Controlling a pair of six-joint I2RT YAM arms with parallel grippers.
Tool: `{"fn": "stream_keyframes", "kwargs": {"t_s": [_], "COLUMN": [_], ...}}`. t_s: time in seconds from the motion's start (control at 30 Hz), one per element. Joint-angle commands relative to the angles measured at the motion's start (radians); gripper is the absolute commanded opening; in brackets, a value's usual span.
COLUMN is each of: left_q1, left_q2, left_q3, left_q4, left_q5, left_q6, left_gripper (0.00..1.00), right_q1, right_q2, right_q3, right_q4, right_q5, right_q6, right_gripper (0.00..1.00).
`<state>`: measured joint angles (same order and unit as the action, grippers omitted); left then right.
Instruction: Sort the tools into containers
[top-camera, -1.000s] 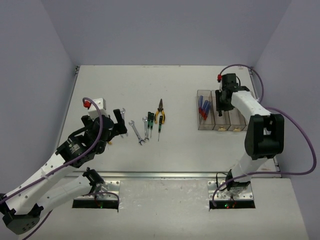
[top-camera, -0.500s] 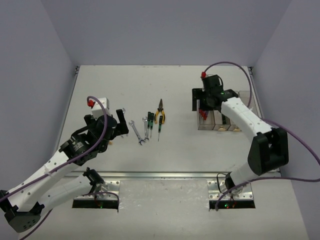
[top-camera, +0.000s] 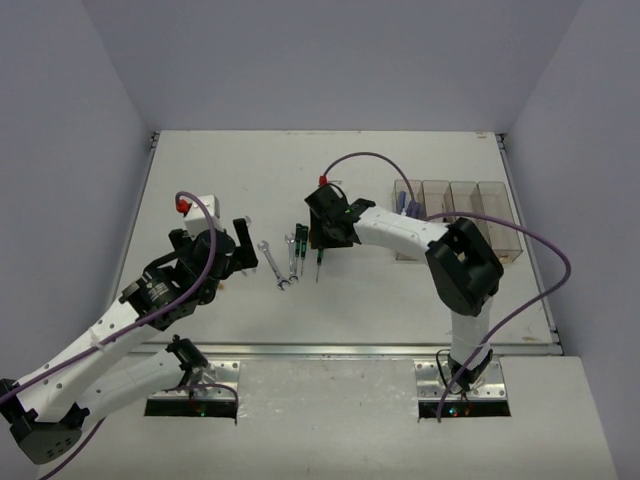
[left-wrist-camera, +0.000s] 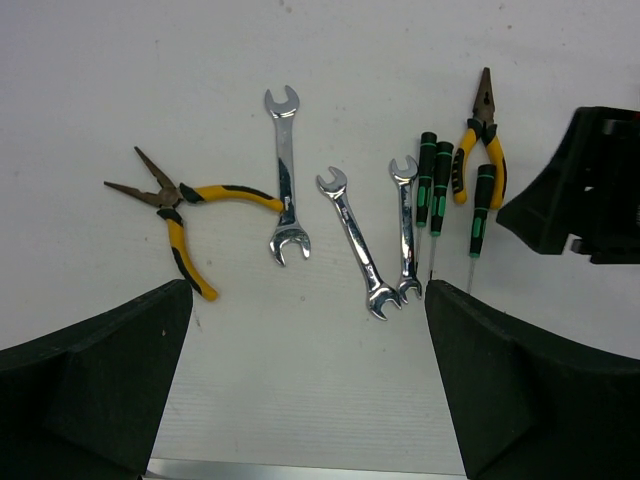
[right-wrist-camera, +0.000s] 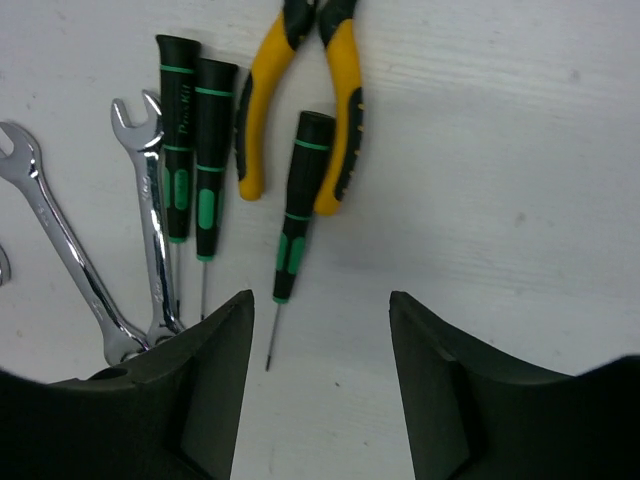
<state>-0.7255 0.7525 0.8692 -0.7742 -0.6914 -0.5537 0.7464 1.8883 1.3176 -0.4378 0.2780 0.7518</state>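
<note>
Loose tools lie in the middle of the table. In the left wrist view I see yellow-handled pliers (left-wrist-camera: 180, 225), three silver wrenches (left-wrist-camera: 283, 175) (left-wrist-camera: 355, 240) (left-wrist-camera: 405, 225), green/black screwdrivers (left-wrist-camera: 434, 180) and a second pair of pliers (left-wrist-camera: 480, 140). My left gripper (left-wrist-camera: 307, 300) (top-camera: 238, 250) is open and empty, hovering just short of them. My right gripper (right-wrist-camera: 320, 300) (top-camera: 322, 232) is open and empty above a single green screwdriver (right-wrist-camera: 295, 215) and the pliers (right-wrist-camera: 300, 100). The four clear bins (top-camera: 470, 222) stand at the right. Blue-handled screwdrivers (top-camera: 403, 205) lie in the leftmost bin.
The right arm stretches leftward from its base across the table in front of the bins. Two wrenches (top-camera: 272, 265) and green screwdrivers (top-camera: 300, 245) lie between the two grippers in the top view. Grey walls enclose the table on three sides.
My right gripper has swung left from the bins to above the green screwdrivers and pliers. My left gripper has barely moved.
</note>
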Motion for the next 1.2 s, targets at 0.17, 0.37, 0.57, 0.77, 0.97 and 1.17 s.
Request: {"fn": "stream_keyframes", "kwargs": {"t_s": [0.17, 0.37, 0.57, 0.77, 0.97, 1.17], "left_q1": [0.008, 0.007, 0.008, 0.007, 0.008, 0.007], "left_q2": [-0.016, -0.032, -0.04, -0.047, -0.054, -0.053], "left_q3": [0.005, 0.004, 0.002, 0.002, 0.001, 0.002], "left_q4": [0.041, 0.044, 0.045, 0.044, 0.043, 0.043], "left_q5": [0.001, 0.004, 0.004, 0.002, 0.0, 0.001], "left_q6": [0.014, 0.017, 0.017, 0.017, 0.015, 0.015], "left_gripper": [1.0, 1.0, 1.0, 1.0, 1.0, 1.0], "right_q1": [0.047, 0.05, 0.049, 0.047, 0.048, 0.048], "right_q2": [0.201, 0.229, 0.249, 0.232, 0.23, 0.066], "right_q3": [0.198, 0.19, 0.155, 0.121, 0.125, 0.128], "right_q4": [-0.051, -0.057, -0.056, -0.044, -0.046, -0.053], "right_q5": [0.096, 0.106, 0.109, 0.099, 0.077, 0.073], "right_q6": [0.095, 0.114, 0.146, 0.18, 0.175, 0.107], "right_gripper": [0.43, 0.37, 0.27, 0.21, 0.0, 0.0]}}
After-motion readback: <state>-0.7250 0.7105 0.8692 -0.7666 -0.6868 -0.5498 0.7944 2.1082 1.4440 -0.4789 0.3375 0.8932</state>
